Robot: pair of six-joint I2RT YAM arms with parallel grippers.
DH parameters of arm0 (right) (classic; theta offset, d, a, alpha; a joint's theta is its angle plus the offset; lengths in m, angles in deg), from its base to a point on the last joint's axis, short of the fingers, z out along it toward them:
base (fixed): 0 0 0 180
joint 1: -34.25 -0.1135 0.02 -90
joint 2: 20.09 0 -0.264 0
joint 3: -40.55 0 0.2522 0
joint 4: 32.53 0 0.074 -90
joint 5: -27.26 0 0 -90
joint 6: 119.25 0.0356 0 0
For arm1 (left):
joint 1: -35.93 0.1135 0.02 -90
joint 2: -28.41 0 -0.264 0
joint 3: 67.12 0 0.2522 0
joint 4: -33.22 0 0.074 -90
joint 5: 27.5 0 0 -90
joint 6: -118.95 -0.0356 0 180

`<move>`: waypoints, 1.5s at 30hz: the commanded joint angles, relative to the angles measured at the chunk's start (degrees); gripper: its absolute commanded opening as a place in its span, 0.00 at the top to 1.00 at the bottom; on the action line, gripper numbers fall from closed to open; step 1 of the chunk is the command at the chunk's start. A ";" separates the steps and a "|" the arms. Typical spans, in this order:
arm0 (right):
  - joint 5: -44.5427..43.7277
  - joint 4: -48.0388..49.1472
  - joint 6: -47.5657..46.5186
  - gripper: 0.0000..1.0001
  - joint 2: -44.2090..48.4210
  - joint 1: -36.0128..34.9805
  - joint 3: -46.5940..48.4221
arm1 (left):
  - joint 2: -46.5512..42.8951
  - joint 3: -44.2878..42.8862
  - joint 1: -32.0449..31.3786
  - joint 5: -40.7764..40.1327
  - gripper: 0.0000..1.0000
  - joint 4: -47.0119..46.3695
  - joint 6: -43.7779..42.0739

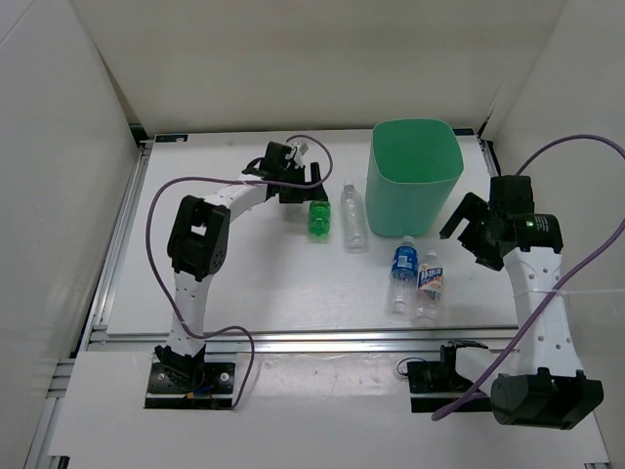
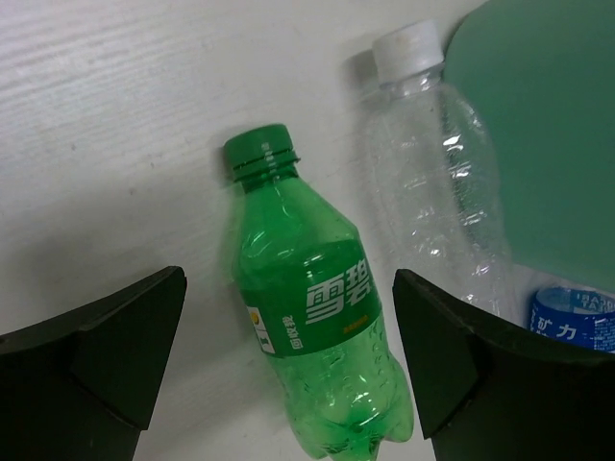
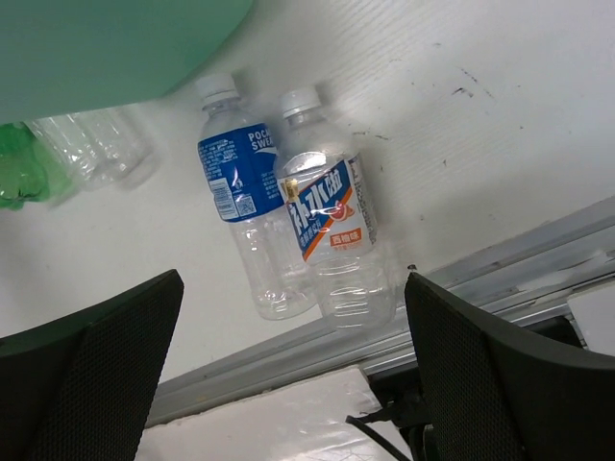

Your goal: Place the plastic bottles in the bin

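While both grippers gape wide, all four bottles lie outside the smooth mint-green bin.
Left gripper hangs over the translucent green bottle left of the bin, beside the crinkled clear bottle; right gripper hovers over two labelled bottles before it.

Lab test cell: white panel walls, aluminium-framed table.

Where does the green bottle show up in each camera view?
Top external: green bottle lying at centre, left of the bin.
Left wrist: green bottle mid-frame, cap toward the top.
Right wrist: only a green sliver at the left edge.
Shared landmark: the bin.
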 commanded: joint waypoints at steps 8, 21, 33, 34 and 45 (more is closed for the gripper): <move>-3.03 -1.26 -1.26 0.00 4.45 4.24 0.21 | 4.22 -6.22 0.68 10.19 0.00 2.11 1.51; -2.94 -0.12 -1.26 0.00 2.69 4.76 -0.32 | 2.81 -4.98 0.68 10.12 0.40 2.65 1.42; -4.87 -0.12 -1.26 0.00 4.89 4.76 -2.52 | 4.20 -45.35 1.21 0.36 0.42 2.65 9.33; -5.48 -0.12 -1.26 0.00 4.89 4.76 -2.52 | 5.09 -48.03 1.20 0.36 0.43 2.65 10.47; -6.10 -0.12 -1.26 0.00 4.89 4.76 -2.52 | 9.14 -50.25 -8.63 5.54 0.37 -11.67 19.44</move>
